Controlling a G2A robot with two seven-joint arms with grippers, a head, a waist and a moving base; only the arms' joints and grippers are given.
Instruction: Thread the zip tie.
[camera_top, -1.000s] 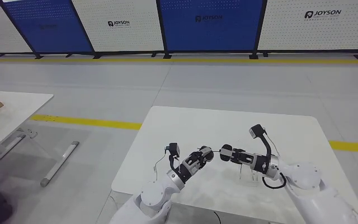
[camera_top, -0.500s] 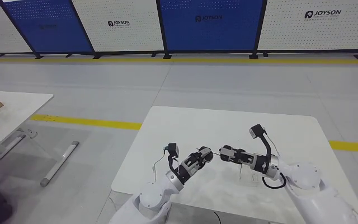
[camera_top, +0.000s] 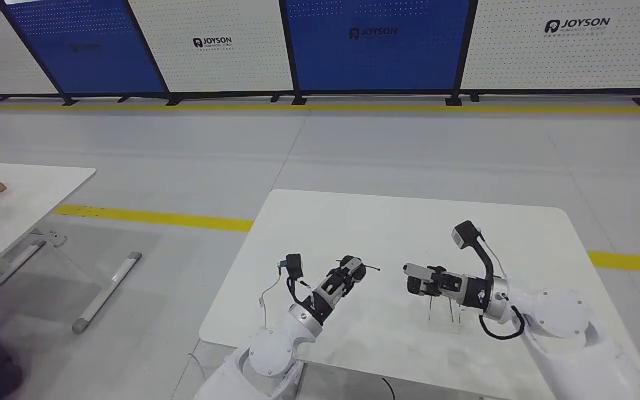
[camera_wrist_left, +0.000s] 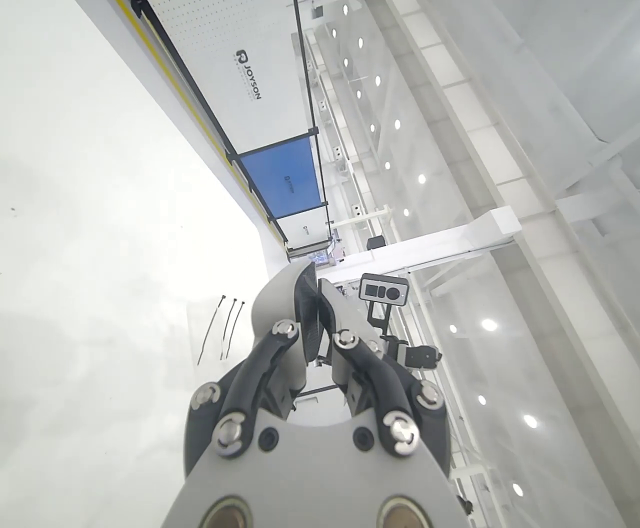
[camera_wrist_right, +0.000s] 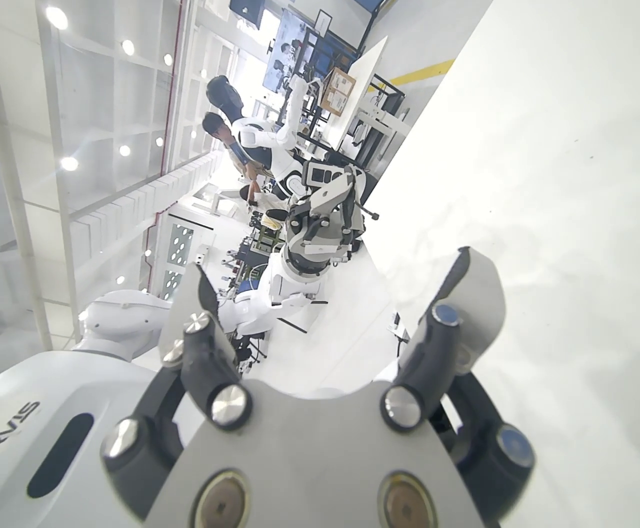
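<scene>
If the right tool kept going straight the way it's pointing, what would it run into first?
Likely the zip tie sticking out of the left tool, across a free gap; depth is unclear.

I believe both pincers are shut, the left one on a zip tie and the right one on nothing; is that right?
Not quite: the right pincer is open, its fingers spread wide apart around nothing, as the right wrist view shows. The left pincer is indeed shut on the zip tie.
</scene>
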